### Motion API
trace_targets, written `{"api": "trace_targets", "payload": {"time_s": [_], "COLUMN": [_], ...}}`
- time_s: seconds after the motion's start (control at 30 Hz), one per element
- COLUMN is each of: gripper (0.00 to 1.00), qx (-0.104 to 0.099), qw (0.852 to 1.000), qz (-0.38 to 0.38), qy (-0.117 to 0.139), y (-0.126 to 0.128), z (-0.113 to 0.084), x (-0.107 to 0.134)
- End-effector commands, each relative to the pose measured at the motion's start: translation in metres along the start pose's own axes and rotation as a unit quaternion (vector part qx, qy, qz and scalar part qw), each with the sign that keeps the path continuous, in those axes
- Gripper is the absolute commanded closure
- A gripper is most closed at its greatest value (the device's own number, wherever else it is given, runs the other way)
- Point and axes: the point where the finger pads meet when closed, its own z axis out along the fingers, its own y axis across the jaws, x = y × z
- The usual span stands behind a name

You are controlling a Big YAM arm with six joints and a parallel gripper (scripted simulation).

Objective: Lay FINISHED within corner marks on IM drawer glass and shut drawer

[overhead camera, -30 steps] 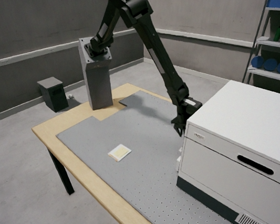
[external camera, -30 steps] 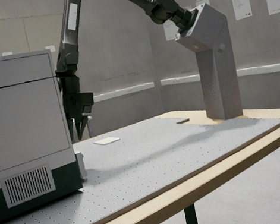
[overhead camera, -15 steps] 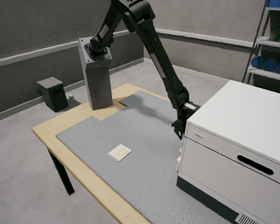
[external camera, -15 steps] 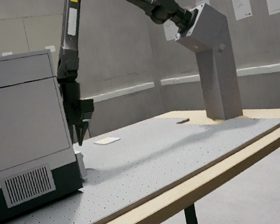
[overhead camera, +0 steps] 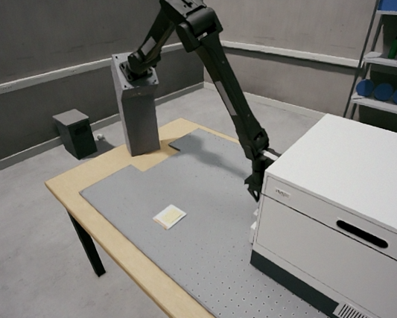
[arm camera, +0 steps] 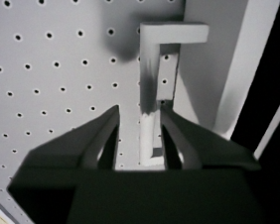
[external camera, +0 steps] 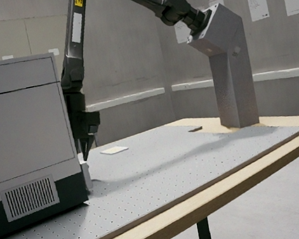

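Progress looks slight: the drawer of the imager IM point(overhead camera: 333, 205) appears shut, and the cassette FINISHED point(overhead camera: 169, 216) lies flat on the perforated mat point(overhead camera: 194, 229), well apart from the gripper point(overhead camera: 256, 194) on the side away from IM, so opening the drawer, fetching and placing the cassette, and shutting the drawer all seem left to do. The gripper hangs pointing down close against IM's side face, above a white handle point(arm camera: 149, 99) that stands out low on that face. Its fingers are partly spread with a gap between them and pinch nothing; the wrist view shows the handle's long bar running down between the two tips, which straddle it without visibly touching. That alignment shows only in the wrist view. The top view instead gives the cassette's place and part of IM's body, while hiding most of the handle behind that body. The exterior view point(external camera: 84, 150) shows the height: the tips sit just above the handle's upper end, still above the mat, with the cassette point(external camera: 114, 150) beyond.
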Motion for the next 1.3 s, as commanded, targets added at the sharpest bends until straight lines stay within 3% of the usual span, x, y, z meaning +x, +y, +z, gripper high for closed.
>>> {"api": "trace_targets", "payload": {"time_s": [0.0, 0.03, 0.07, 0.13, 0.4, 0.47, 0.53, 0.73, 0.93, 1.27], "gripper": [0.69, 0.69, 0.69, 0.69, 0.69, 0.69, 0.69, 0.69, 0.69, 0.85], "qx": [0.015, 0.015, 0.034, 0.015, 0.014, 0.014, 0.032, 0.015, 0.015, 0.015], "qw": [1.0, 1.0, 0.999, 1.0, 1.0, 1.0, 0.999, 1.0, 1.0, 1.0], "qz": [0.003, 0.003, 0.008, 0.002, 0.002, 0.002, 0.007, 0.004, 0.004, 0.004], "qy": [0.007, 0.007, 0.006, 0.005, 0.004, 0.005, 0.008, 0.002, 0.002, 0.002], "y": [-0.016, -0.016, -0.037, -0.016, -0.016, -0.017, -0.035, -0.018, -0.018, -0.018], "z": [0.007, 0.007, -0.013, 0.01, 0.021, 0.02, 0.004, 0.011, 0.011, 0.011], "x": [0.011, 0.011, 0.014, 0.008, 0.008, 0.008, 0.016, 0.004, 0.004, 0.004]}}
